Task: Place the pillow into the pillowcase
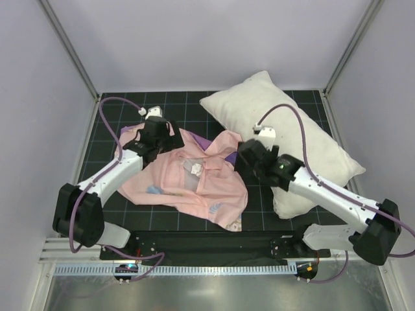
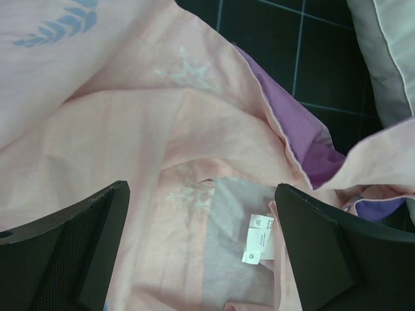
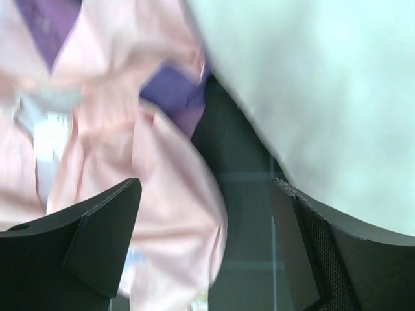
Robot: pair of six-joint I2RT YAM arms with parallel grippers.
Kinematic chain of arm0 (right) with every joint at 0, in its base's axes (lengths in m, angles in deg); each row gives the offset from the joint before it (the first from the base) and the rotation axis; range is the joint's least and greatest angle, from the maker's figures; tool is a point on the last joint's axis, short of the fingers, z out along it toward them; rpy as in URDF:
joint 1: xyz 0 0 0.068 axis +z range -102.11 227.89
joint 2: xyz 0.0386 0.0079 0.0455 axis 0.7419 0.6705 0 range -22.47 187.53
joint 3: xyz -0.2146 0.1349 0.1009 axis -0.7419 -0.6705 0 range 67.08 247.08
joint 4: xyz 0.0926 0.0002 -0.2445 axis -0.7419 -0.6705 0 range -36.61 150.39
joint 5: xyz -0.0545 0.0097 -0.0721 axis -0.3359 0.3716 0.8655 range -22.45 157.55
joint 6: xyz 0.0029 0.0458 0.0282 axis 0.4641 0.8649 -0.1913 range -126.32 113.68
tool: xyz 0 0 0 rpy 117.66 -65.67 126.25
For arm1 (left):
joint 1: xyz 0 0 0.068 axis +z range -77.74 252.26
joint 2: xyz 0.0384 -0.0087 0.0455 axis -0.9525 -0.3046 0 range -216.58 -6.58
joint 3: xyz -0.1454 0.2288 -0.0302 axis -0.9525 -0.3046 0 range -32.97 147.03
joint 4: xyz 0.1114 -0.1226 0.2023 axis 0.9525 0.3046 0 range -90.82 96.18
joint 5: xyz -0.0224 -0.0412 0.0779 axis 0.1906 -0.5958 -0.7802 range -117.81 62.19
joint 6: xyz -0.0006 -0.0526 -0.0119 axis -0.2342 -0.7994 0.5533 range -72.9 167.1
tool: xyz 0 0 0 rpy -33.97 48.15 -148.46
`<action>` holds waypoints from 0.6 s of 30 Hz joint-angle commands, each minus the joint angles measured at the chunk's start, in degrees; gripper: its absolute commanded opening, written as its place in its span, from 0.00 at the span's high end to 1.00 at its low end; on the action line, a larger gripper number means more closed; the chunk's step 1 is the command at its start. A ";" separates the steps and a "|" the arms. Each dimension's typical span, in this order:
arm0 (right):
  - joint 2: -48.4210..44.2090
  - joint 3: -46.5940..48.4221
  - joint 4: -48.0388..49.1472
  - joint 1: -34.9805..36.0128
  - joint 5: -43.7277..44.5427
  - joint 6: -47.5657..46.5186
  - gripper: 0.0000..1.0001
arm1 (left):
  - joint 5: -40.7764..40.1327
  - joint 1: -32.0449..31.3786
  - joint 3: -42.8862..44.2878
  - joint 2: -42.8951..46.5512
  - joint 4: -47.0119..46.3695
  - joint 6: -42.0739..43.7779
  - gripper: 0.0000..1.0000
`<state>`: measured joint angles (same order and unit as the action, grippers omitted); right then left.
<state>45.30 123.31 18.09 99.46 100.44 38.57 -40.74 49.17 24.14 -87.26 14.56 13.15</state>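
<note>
The white pillow lies slantwise on the right side of the black gridded mat, wholly outside the pillowcase. The pillowcase sits crumpled at centre-left, just beside the pillow, its pale pink inside uppermost and purple folds showing at its far edge. The left gripper hangs over the case with its fingers wide apart and nothing between them, a white care label below. The right gripper, fingers likewise spread and gripping nothing, hovers between case and pillow.

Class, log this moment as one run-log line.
pillow: outside pillowcase, beside it | left hand: open above pillowcase | right hand: open, holding nothing
</note>
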 commanded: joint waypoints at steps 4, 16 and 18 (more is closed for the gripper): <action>13.05 18.77 9.54 -11.74 2.26 -23.08 0.01 | 9.93 -2.04 3.62 -5.44 -3.85 2.74 0.00; 46.48 48.00 0.56 -26.16 0.35 -27.84 0.02 | 23.73 -6.62 17.69 -26.44 -10.09 2.59 0.00; 48.16 48.45 0.38 -29.41 -5.35 -26.52 0.48 | 26.02 -7.14 16.82 -28.12 -13.25 -0.14 0.00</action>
<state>93.08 168.90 21.69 73.74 100.20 11.92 -20.65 42.57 40.07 -114.06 6.56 16.03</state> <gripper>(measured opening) 0.882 0.996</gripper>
